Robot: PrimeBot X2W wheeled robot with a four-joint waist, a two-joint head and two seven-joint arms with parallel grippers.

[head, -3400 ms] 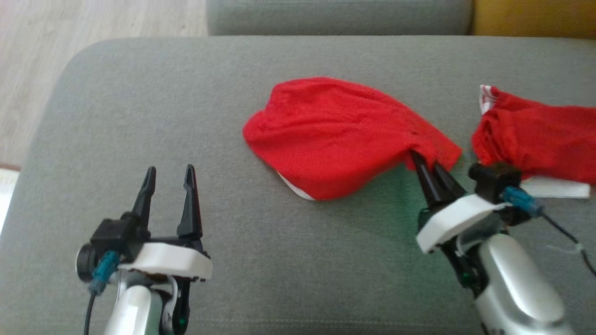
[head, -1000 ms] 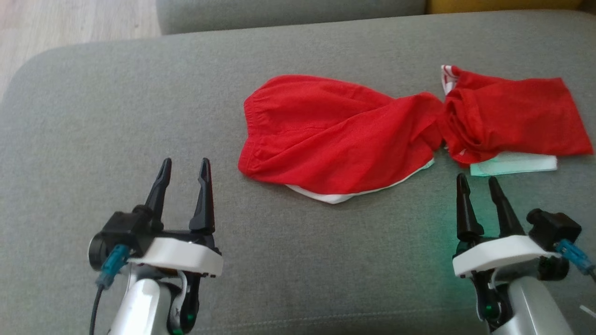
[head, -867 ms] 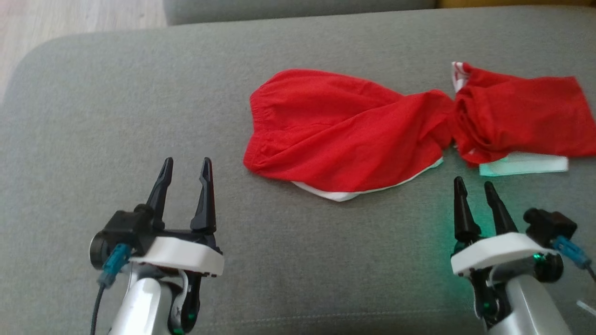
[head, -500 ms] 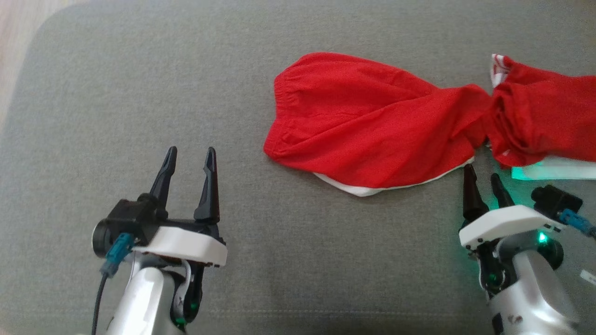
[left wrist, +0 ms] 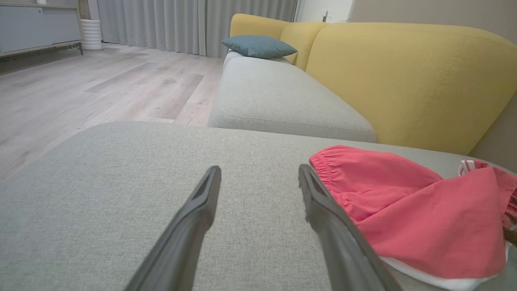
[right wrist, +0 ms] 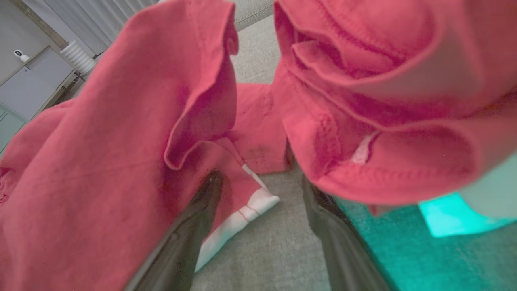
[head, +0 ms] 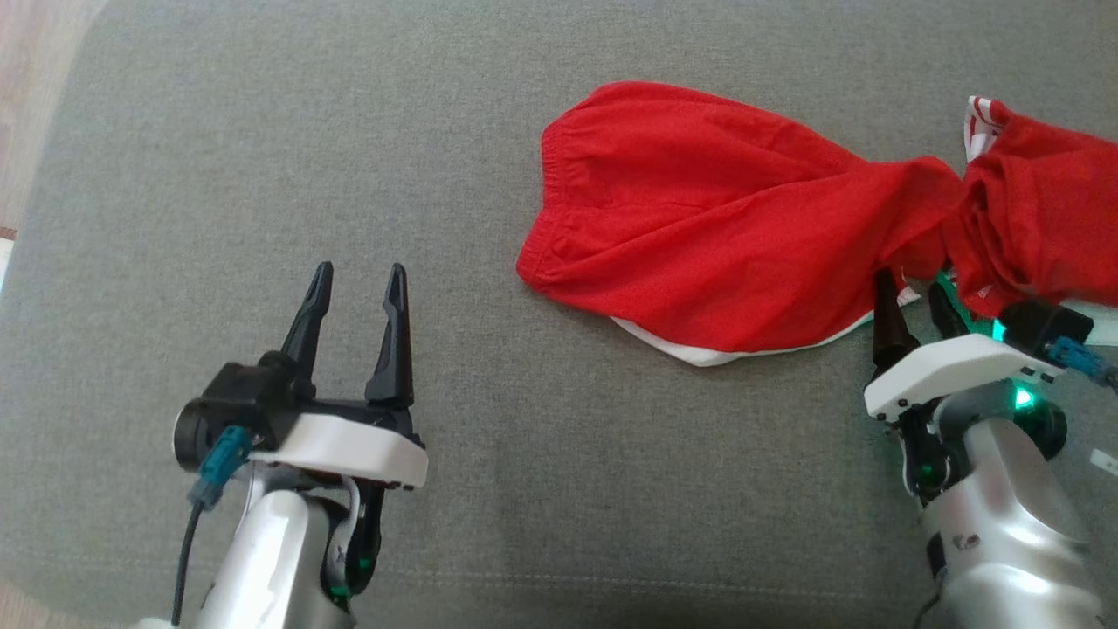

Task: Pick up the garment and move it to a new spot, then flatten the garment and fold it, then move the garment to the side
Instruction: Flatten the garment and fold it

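The garment (head: 716, 227) is red shorts with white trim, lying on the grey sofa seat (head: 262, 131), twisted at its middle, with its right part bunched and running past the frame's edge. My right gripper (head: 913, 286) is open, its fingertips at the garment's near edge just below the twist. In the right wrist view the open gripper (right wrist: 260, 182) has red folds of the garment (right wrist: 101, 161) hanging close on both sides and bare seat between its fingers. My left gripper (head: 360, 271) stands open over bare seat, left of the garment (left wrist: 404, 210).
In the left wrist view a second grey seat (left wrist: 274, 97) with a blue cushion (left wrist: 258, 46) lies beyond, beside a yellow sofa back (left wrist: 404, 81). Wooden floor (left wrist: 80, 89) lies off the seat's left edge. A green glow (right wrist: 452, 218) from my right wrist tints the seat.
The head camera has shifted, sliding the scene rightwards. My right gripper, shut on the garment seconds ago, stood open and has advanced until its tips meet the garment's edge. The left gripper has kept still.
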